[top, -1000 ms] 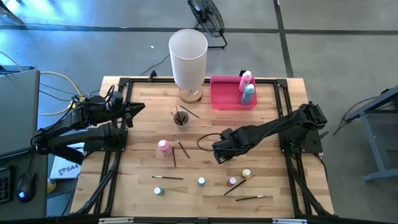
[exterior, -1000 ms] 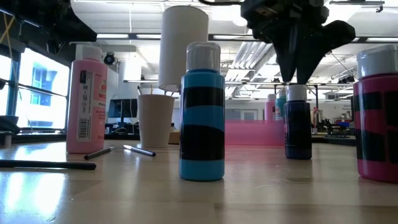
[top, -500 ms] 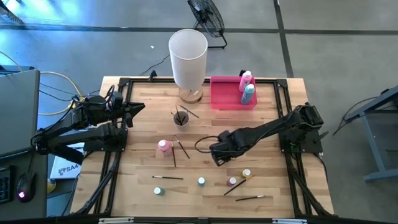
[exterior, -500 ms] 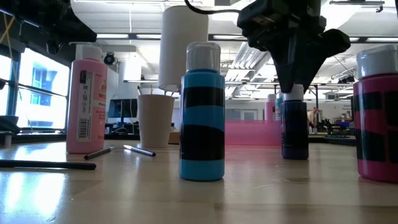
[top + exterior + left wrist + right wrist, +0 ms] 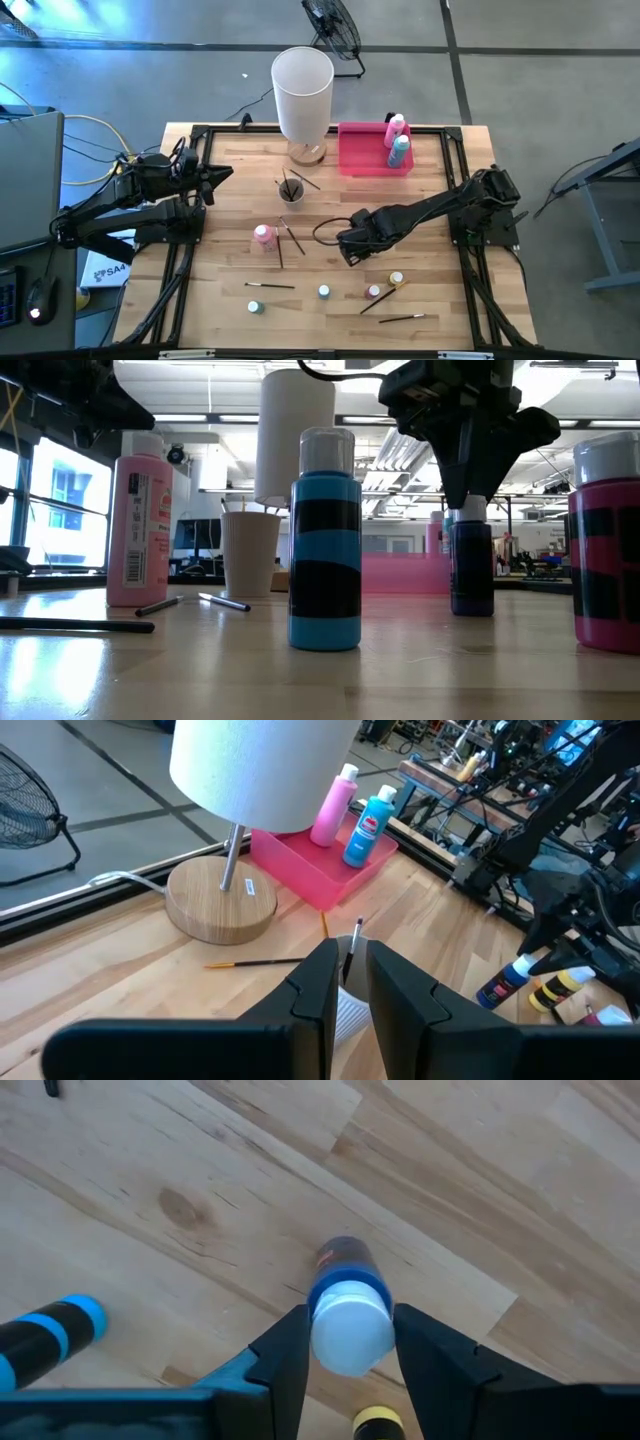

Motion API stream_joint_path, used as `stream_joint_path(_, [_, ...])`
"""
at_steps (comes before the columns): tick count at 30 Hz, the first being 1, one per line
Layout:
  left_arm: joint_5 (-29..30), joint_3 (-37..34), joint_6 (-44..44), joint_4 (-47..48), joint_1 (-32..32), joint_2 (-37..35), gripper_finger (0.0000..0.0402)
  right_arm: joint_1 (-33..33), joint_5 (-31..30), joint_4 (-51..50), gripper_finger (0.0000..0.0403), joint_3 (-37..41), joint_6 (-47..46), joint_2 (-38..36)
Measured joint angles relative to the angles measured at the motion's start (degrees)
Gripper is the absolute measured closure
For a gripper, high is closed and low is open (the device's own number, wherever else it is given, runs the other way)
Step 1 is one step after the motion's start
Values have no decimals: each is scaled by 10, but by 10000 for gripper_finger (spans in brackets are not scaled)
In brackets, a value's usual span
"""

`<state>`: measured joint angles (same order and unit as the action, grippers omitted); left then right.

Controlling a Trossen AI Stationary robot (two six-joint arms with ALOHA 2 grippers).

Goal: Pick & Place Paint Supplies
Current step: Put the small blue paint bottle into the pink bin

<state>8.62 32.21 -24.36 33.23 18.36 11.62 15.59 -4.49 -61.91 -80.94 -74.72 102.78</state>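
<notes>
Progress: early. Two tall bottles, pink bottle (image 5: 397, 125) and teal bottle (image 5: 400, 150), stand in the pink tray (image 5: 362, 150) at the far edge of the tabletop (image 5: 440, 220). Everything else looks unplaced: second pink bottle (image 5: 264, 235) mid-table, several small bottles (image 5: 324, 291) along the near side, loose brushes (image 5: 270, 286) scattered, plus a few brushes in the paper cup (image 5: 290, 190). Where the supplies belong isn't shown, tray is my guess

Right gripper (image 5: 350, 1342) is down over a small dark blue bottle (image 5: 345, 1295) with a white cap, near table centre. Fingers (image 5: 285, 1355) sit either side of the cap, bottle upright on the wood. Right wrist view reads as cap touching both fingers, so I'd call it gripped, not yet lifted

Left gripper (image 5: 345, 985) parked at the left table edge, fingers nearly together, nothing between them

View differences:
- high view: whole layout and tray contents, but the right arm hides the blue bottle completely
- low view: shows that bottle (image 5: 472, 560) standing on the tabletop with the right gripper (image 5: 470, 460) on top of it; foreground blue bottle (image 5: 325, 540) and pink one (image 5: 605, 550) block much else
- right wrist view: only one showing finger-to-cap contact
- left wrist view: lamp base (image 5: 222, 905) and white shade (image 5: 265, 770), tray bottles from the side
</notes>
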Motion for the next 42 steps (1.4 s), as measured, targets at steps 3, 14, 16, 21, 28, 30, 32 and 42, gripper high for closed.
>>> stream_joint_path(3, [0, 0, 0, 0, 0, 0, 348, 0, 0, 0, 262, 0, 0, 4])
stream_joint_path(14, [-2, 0, 0, 0, 0, 0, 348, 0, 0, 11, 263, 0, 2, 13])
stream_joint_path(16, [-2, 0, 0, -1, 0, 0, 348, 0, 0, 11, 263, 0, 8, 13])
stream_joint_path(21, [-2, 0, 0, -1, 0, 0, 348, -1, 0, 13, 263, 0, 10, 13])
stream_joint_path(28, [-2, 0, 0, -1, 0, 0, 348, -3, 1, 13, 263, 0, 11, 13])
stream_joint_path(30, [-1, 0, 0, -1, 0, 0, 348, -4, 1, 13, 263, 0, 10, 13])
stream_joint_path(32, [-1, 0, 0, -1, 0, 0, 348, -4, 2, 13, 263, 0, 11, 13])
stream_joint_path(42, [1, 0, 0, -1, 0, 0, 348, -4, 2, 13, 283, 0, 10, 13])
